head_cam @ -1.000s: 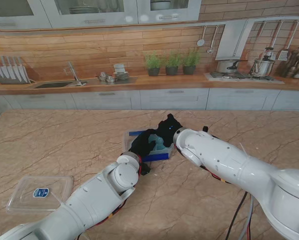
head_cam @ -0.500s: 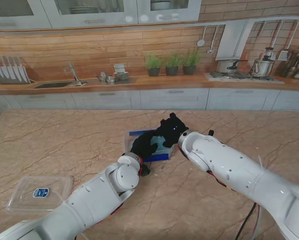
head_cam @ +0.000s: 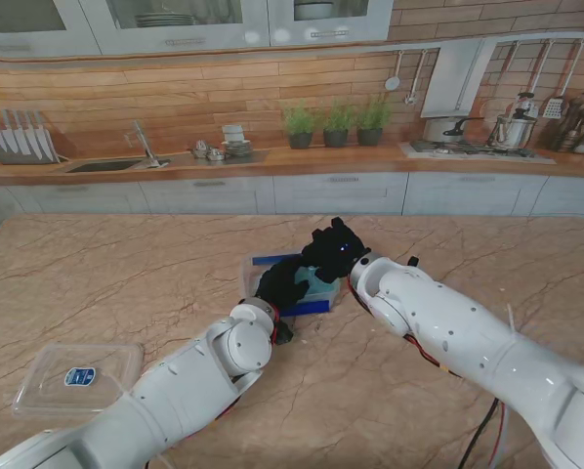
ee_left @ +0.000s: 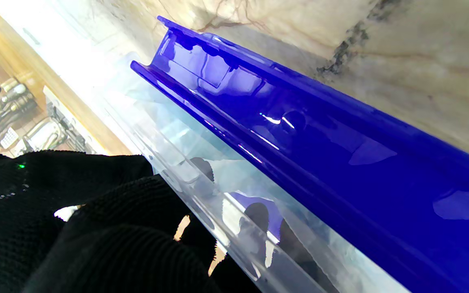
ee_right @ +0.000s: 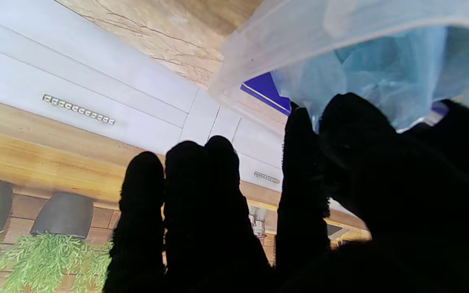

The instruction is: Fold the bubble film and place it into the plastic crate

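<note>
Two arms over a marble table (head_cam: 97, 264), meeting at centre. Plastic crate (head_cam: 316, 305) (clear walls, blue latches) between the hands, with the pale blue bubble film (head_cam: 321, 283) already lying inside it. Crate lid (head_cam: 77, 376), with blue label, well apart on the left, nearer to me. Left hand (head_cam: 284, 280) reaching down into the crate on top of the film, fingers (ee_left: 255, 211) seen through the clear wall in the wrist view; open, not closed on the film; whether pressing it, cannot tell. Right hand (head_cam: 333, 248) raised at the crate's far right corner, thumb and forefinger closed, perhaps holding the film, film (ee_right: 381, 81) visible just past them. Step in hand, by judgement: final tucking of the film into the crate, task close to done. Next move calls for pressing down any film above the rim, then lifting the left hand straight out without dragging the sheet along.
</note>
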